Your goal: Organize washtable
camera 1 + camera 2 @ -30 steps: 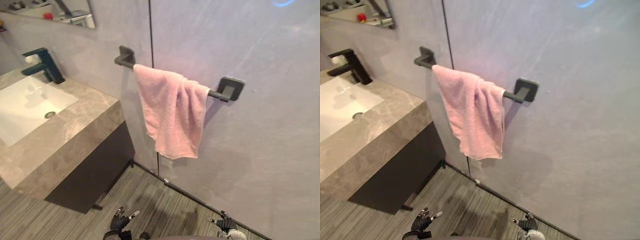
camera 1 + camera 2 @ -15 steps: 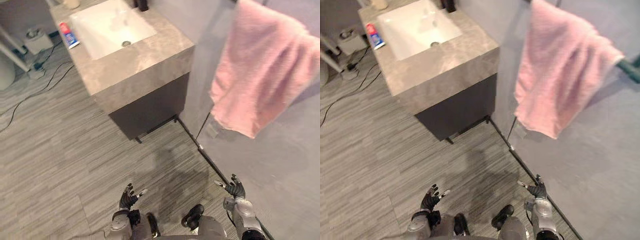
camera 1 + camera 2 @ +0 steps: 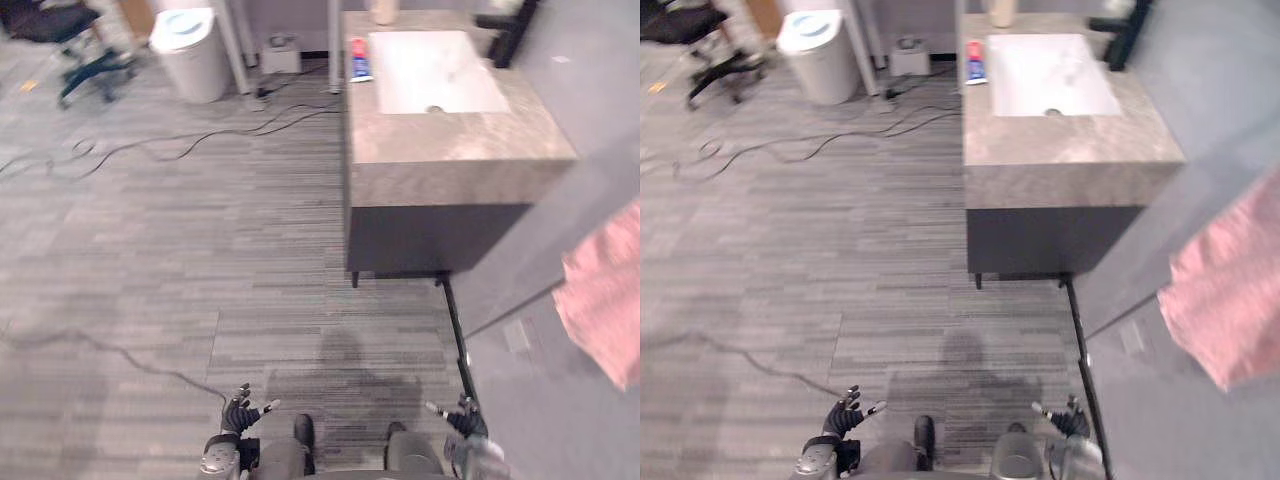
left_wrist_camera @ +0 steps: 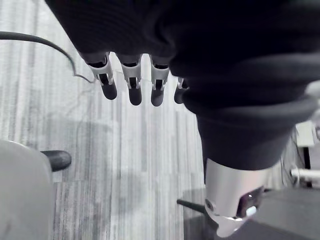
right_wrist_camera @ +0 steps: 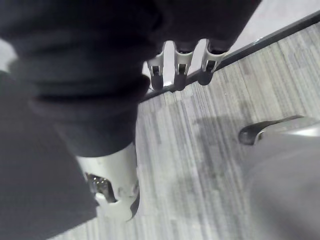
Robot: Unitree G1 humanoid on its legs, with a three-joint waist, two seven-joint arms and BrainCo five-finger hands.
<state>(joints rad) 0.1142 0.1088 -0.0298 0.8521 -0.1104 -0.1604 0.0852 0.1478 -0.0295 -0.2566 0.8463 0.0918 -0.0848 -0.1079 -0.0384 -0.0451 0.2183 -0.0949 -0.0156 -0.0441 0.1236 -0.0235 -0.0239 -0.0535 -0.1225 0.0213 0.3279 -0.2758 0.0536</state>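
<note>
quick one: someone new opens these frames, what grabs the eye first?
The stone-topped washtable at the upper right, with its white sink and a red-and-blue toothpaste tube lying on the counter beside the basin. Next, the pink towel hanging at the right edge and the white bin at the upper left. The left hand and right hand hang low at the bottom, open and holding nothing.

Beige stone washtable holds a white basin
</note>
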